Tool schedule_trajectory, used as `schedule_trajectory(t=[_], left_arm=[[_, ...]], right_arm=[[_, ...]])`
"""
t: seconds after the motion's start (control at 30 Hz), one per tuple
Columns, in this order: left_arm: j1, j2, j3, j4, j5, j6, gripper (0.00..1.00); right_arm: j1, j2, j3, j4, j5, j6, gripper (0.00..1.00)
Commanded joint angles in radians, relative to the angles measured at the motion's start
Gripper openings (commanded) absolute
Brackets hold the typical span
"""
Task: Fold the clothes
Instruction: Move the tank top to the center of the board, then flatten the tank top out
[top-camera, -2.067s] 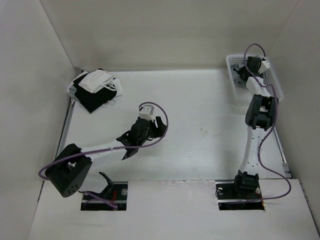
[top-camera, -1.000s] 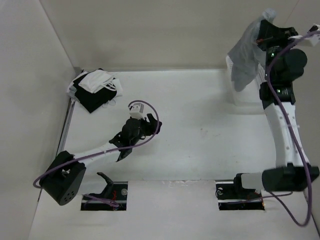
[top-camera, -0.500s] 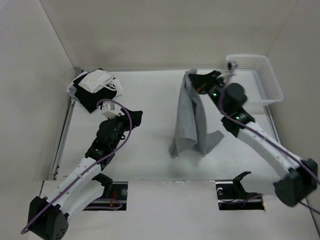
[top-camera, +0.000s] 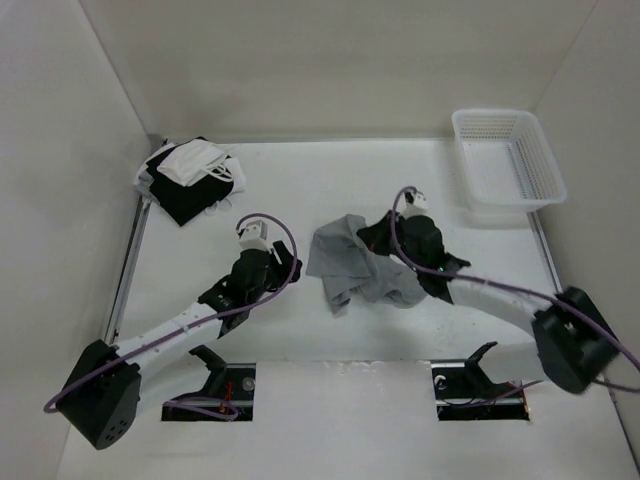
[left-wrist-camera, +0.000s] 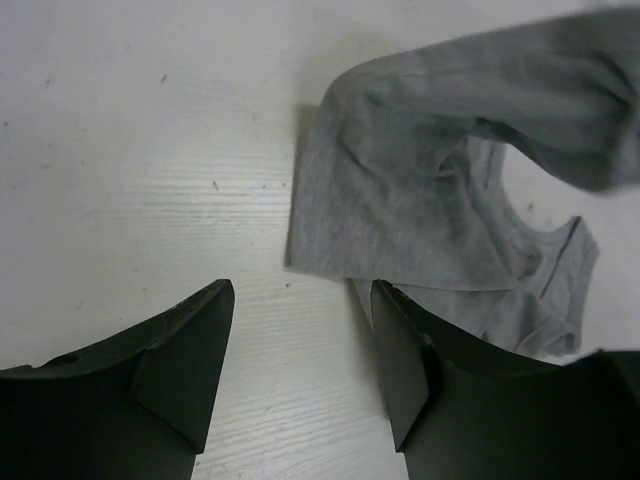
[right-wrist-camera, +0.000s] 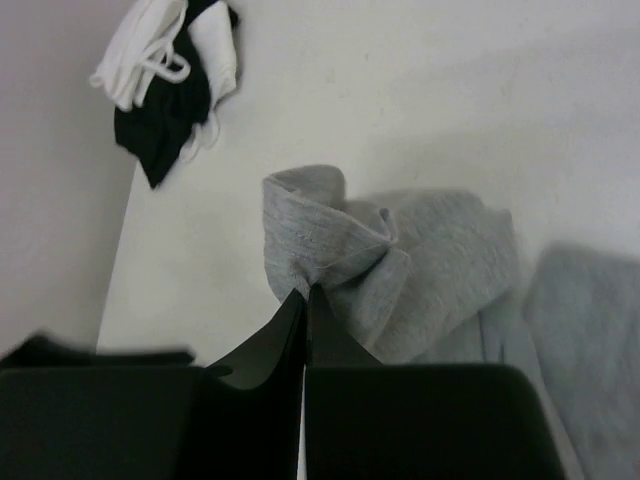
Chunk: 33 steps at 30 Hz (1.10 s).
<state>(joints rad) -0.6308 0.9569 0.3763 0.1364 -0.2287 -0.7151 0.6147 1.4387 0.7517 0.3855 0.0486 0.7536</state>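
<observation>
Grey top: we saw the grey top (top-camera: 350, 262) lying crumpled near the middle of the tabletop (top-camera: 430, 185), between the two arms.
Lie of the fabric: in the left wrist view the cloth (left-wrist-camera: 400, 200) showed us a flat, squared edge on the side toward the camera. A scooped opening with a thin strap sat at the lower right, and a thicker fold crossed the upper right corner.
Right fingers: we found the right fingers (right-wrist-camera: 300, 335) pressed together, pinching a bunched fold of the grey top. In the right wrist view the knit gathered into a small peak just above the tips, and the rest of the cloth spread away to the right.
Left fingers: we saw the left fingers (left-wrist-camera: 190, 350) spread wide with only bare tabletop between them. They sat just beside the near edge of the grey top, and we saw no contact with it.
Pile of garments: the black and white pile (top-camera: 190, 175) lay in the far left corner, well apart from the grey top.
Basket: the white basket (top-camera: 497, 112) stood at the far right corner of the tabletop, well apart from both arms' fingers.
</observation>
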Motion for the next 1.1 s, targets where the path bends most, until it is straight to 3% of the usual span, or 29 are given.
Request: schedule_trajectory(t=[0.0, 0.13, 0.2, 0.3, 0.53, 0.77, 0.83, 0.93, 0.97, 1.07], left_arm=[[-0.051, 0.095, -0.008, 0.074, -0.046, -0.006, 0.55], [-0.124, 0.225, 0.006, 0.144, -0.04, 0.005, 0.52], [-0.148, 0.256, 0.006, 0.166, -0.044, 0.011, 0.5], [-0.177, 0.296, -0.004, 0.207, -0.052, 0.016, 0.48], [-0.18, 0.4, 0.027, 0.307, -0.055, 0.086, 0.47], [-0.166, 0.529, 0.122, 0.295, -0.121, 0.157, 0.45], [-0.166, 0.565, 0.147, 0.293, -0.115, 0.167, 0.4], [-0.163, 0.598, 0.17, 0.292, -0.115, 0.183, 0.24], [-0.16, 0.603, 0.176, 0.29, -0.121, 0.181, 0.13], [-0.148, 0.557, 0.177, 0.279, -0.132, 0.174, 0.02]], right_arm=[[0.075, -0.367, -0.28, 0.003, 0.124, 0.053, 0.0], [0.142, -0.796, -0.443, -0.279, 0.232, 0.145, 0.0], [0.154, -0.888, -0.466, -0.361, 0.261, 0.167, 0.0], [0.159, -0.937, -0.495, -0.401, 0.293, 0.179, 0.0], [0.159, -0.861, -0.492, -0.327, 0.28, 0.161, 0.01], [0.106, -0.885, -0.502, -0.321, 0.238, 0.153, 0.01], [0.086, -0.886, -0.503, -0.312, 0.215, 0.151, 0.01], [0.067, -0.891, -0.506, -0.303, 0.198, 0.151, 0.01], [0.059, -0.894, -0.508, -0.297, 0.188, 0.151, 0.01], [0.046, -0.882, -0.509, -0.286, 0.174, 0.148, 0.01]])
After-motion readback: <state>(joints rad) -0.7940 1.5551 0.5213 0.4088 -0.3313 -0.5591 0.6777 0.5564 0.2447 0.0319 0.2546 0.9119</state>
